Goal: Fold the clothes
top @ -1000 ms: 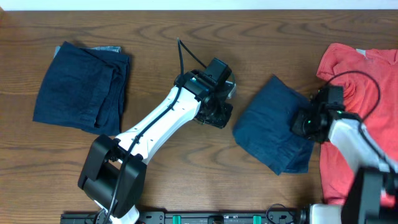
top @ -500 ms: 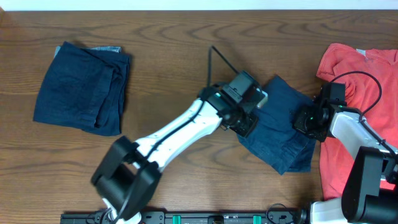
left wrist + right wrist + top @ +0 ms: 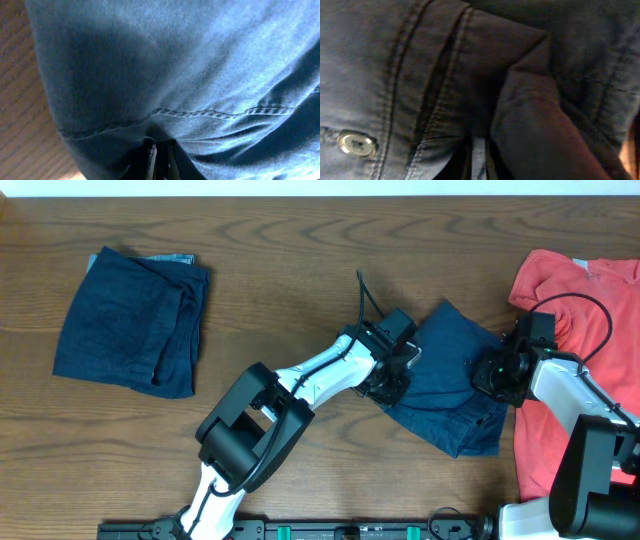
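roughly right of centre on the wooden surface (image 3: 300, 240) lie the navy shorts (image 3: 450, 385), partly folded and set at a slant, their right edge just beside a coral-red garment (image 3: 575, 300). the left hand (image 3: 393, 377) sits on the shorts' left edge. in its wrist view its fingers (image 3: 151, 160) are drawn almost together with a pucker of seamed cloth pinched between them, so it is closed on the shorts. the right hand (image 3: 492, 375) is at the shorts' right edge. its own view shows its fingers (image 3: 465, 162) close together around a fold of navy cloth, clamped on it, with a pale button (image 3: 356, 144) off to the left beside double stitching. well apart, at the far left of the surface, lies a second navy garment (image 3: 130, 320), folded into a rough square.
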`<action>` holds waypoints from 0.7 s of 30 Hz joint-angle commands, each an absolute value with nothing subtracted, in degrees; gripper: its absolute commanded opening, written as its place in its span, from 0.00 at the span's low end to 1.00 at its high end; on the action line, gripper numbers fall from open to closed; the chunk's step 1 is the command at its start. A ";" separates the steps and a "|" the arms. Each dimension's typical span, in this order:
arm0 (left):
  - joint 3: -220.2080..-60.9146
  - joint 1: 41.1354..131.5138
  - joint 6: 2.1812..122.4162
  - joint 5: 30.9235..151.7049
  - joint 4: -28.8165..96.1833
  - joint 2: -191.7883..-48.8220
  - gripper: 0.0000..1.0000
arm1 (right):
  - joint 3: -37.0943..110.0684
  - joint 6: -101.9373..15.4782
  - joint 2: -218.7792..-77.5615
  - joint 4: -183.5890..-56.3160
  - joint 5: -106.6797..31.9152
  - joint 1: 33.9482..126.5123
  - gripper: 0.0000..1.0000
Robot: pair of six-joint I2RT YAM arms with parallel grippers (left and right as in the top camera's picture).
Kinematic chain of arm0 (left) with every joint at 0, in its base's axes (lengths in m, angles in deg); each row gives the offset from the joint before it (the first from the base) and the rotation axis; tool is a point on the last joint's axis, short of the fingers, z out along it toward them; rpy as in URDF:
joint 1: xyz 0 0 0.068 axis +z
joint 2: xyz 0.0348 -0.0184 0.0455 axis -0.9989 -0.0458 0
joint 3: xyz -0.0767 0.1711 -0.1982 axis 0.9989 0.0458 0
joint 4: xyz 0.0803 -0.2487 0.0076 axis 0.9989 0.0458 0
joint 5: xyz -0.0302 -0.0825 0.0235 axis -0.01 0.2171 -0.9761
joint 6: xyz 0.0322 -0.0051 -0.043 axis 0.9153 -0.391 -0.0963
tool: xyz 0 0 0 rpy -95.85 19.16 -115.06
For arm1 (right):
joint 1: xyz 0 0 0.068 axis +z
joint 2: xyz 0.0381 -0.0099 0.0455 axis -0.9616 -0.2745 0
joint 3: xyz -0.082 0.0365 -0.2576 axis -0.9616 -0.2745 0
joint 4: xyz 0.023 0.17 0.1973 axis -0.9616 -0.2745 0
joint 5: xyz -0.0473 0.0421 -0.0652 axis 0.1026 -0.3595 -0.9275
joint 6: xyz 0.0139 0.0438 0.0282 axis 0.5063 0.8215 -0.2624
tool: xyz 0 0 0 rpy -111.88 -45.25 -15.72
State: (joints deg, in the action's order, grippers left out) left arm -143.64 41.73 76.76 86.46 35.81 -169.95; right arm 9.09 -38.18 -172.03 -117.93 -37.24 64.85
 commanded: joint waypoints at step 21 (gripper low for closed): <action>-143.53 62.42 75.80 67.07 56.05 -123.81 0.53 | 6.25 -48.54 -175.87 -104.07 -25.52 90.58 0.18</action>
State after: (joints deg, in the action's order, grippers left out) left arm -143.29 61.42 75.88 68.19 55.33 -127.35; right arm 7.97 -47.60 -173.93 -104.71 -27.56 85.81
